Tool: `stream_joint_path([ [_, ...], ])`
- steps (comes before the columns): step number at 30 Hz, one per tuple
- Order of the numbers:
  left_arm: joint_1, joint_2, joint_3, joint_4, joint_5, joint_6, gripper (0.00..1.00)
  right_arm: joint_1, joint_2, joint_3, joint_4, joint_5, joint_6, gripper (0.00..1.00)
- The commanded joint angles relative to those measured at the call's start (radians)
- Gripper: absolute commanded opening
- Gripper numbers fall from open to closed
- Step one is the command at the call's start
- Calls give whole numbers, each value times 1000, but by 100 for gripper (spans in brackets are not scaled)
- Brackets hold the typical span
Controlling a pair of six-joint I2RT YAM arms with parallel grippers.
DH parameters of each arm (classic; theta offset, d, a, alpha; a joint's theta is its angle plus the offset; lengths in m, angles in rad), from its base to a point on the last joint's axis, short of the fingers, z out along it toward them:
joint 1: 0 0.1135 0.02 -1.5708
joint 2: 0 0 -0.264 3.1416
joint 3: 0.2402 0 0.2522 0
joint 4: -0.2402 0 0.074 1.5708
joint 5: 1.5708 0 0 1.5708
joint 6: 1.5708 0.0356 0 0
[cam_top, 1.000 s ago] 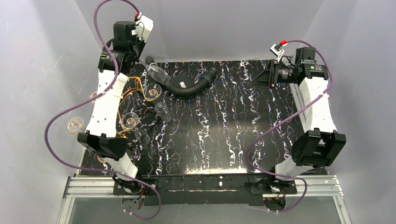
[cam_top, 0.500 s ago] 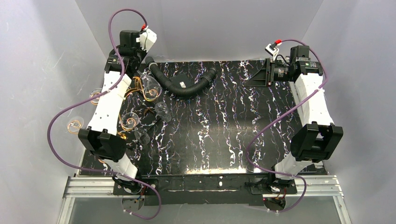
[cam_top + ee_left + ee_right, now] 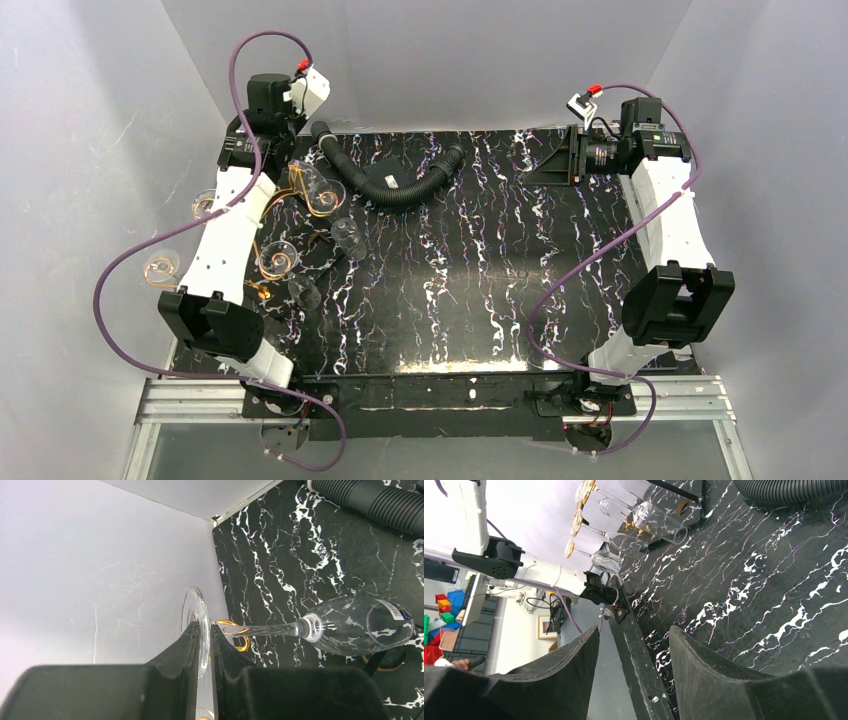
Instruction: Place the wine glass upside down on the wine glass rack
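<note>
Black fingers [image 3: 187, 645] of the left gripper [image 3: 202, 630] are pinching the thin round foot of the wine glass [image 3: 312, 627], with the jaws nearly closed on the edge of that disc alone. In the wrist view the stem is running out toward three o'clock, close to level, and the bowl is hanging free over the marbled table [image 3: 280, 540], not yet inverted. A gold loop of the wine glass rack [image 3: 280, 260] is showing just beside the stem near the foot; whether they are touching I cannot tell.

From overhead the rack is standing at about nine to ten o'clock on the table and is carrying other glasses [image 3: 350, 240]. The danger is sitting in that grip: smooth glass held edge-on is likely to be pivoting or slipping once the wrist is turning the bowl downward. A stem missing the wire slot, or a bowl knocking a hanging neighbour, could be tipping the light frame.

The black hose [image 3: 400, 185] is lying at twelve o'clock. The right gripper [image 3: 634, 632], at two o'clock, is idling with its jaws apart, holding nothing.
</note>
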Motion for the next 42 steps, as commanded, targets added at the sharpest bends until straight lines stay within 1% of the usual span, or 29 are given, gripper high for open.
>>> stream_joint_path([
  [1, 11, -88, -30, 101, -58, 56, 0, 5, -7, 28, 2, -20, -2, 61],
  [22, 44, -141, -107, 149, -77, 101, 0, 4, 8, 31, 12, -19, 10, 61],
  [33, 50, -172, -139, 159, -62, 91, 0, 5, 12, 31, 11, -18, 10, 61],
  [42, 62, -180, -169, 185, -71, 112, 0, 6, 16, 34, 11, -19, 11, 61],
])
